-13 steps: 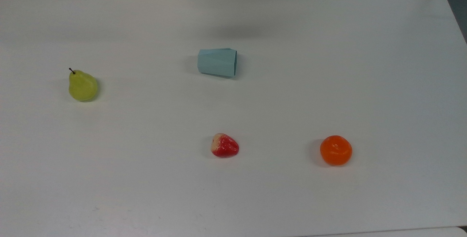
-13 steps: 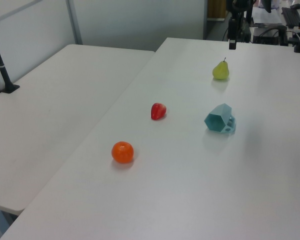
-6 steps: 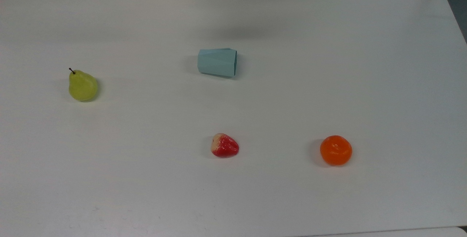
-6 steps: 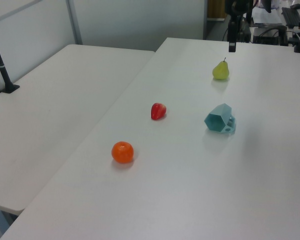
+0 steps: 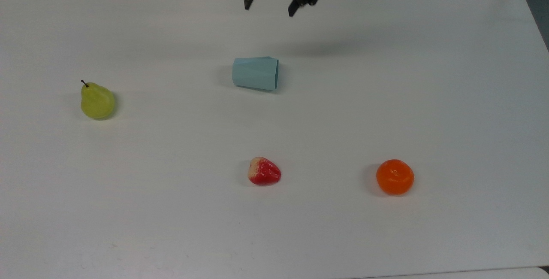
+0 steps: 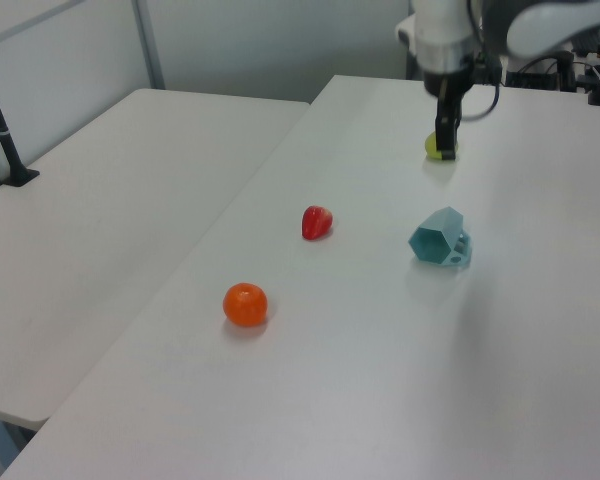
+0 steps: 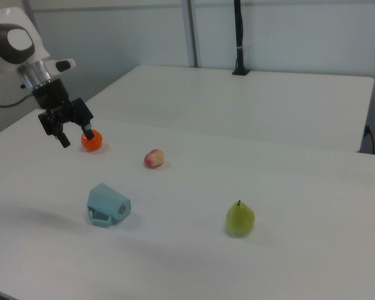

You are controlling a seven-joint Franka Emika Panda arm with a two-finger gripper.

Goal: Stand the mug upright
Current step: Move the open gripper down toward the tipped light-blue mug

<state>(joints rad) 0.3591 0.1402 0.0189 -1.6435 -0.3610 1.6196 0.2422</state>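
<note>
The table (image 5: 429,77) layout had not shifted over the last second: pear (image 5: 97,101), orange (image 5: 395,177) and strawberry (image 5: 264,171) held position. I had brought the gripper (image 5: 270,7) into frame, high and well apart from the mug (image 5: 255,73), fingers spread wide and empty. The mug lay on its side mid-table. I judged the approach phase begun; descent and grasp remained.

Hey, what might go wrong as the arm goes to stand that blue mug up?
The mug lies on its side, so a push from the open gripper might roll or slide it across the table. Its angled facets may slip in the jaws. It could also tip back over if released while tilted.
</note>
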